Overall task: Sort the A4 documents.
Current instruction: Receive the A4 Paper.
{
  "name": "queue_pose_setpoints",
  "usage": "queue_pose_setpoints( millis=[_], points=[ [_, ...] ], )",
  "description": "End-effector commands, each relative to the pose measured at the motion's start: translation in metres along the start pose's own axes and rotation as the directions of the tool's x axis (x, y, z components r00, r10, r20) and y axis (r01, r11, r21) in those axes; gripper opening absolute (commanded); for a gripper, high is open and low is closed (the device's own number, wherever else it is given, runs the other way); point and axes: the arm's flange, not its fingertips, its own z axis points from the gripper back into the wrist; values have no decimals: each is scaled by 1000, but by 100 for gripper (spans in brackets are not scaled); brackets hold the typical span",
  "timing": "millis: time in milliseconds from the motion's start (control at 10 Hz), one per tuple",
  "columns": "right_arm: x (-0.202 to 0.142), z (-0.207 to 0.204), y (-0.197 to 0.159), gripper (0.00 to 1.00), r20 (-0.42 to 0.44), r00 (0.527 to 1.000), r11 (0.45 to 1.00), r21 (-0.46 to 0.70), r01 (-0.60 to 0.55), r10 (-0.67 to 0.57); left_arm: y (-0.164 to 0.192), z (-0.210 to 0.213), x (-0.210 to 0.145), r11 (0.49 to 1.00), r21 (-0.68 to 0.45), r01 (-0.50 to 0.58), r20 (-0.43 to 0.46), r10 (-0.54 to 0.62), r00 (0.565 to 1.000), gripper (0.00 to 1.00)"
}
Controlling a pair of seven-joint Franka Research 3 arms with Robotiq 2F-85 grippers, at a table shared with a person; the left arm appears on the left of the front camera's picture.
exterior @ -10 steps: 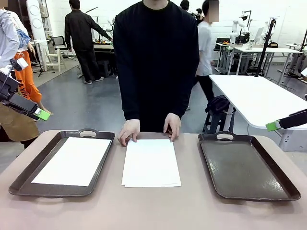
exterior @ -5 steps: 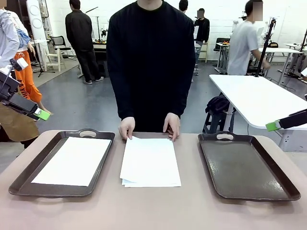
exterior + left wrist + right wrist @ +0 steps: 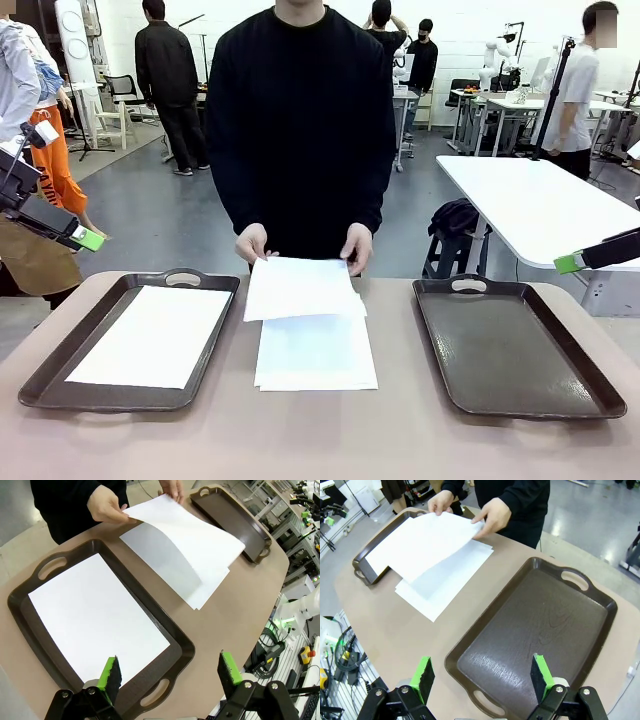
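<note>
A stack of white A4 documents point(image 3: 318, 352) lies at the table's middle. The person's hands point(image 3: 252, 243) hold the top sheet point(image 3: 300, 288) by its far edge, raised above the stack. Another white sheet point(image 3: 150, 335) lies flat in the left brown tray point(image 3: 183, 276). The right brown tray point(image 3: 520, 350) holds nothing. My left gripper point(image 3: 88, 238) hovers off the table's left side and is open; in its wrist view point(image 3: 170, 672) the left tray's sheet point(image 3: 95, 615) lies beneath. My right gripper point(image 3: 568, 263) hangs off to the right, open, above the right tray point(image 3: 540, 620).
The person stands at the far edge, between the two trays. A white table point(image 3: 540, 205) stands behind on the right, and other people walk in the background. Bare tabletop point(image 3: 320, 440) runs along the near edge.
The person has lifted the top sheet off the stack by its far edge, where before both hands rested on the flat pile. Neither gripper has moved.
</note>
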Motion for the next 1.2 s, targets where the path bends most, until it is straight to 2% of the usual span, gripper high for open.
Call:
queue_pose_setpoints(
  millis=[0, 1100],
  points=[
    [-1, -2, -1, 100, 7, 1000, 1000, 18, 3, -3, -1, 0, -1, 1000, 2, 2, 3, -2, 1000, 100],
    [-1, -2, -1, 100, 7, 1000, 1000, 18, 3, -3, -1, 0, -1, 1000, 2, 2, 3, -2, 1000, 100]
  ],
)
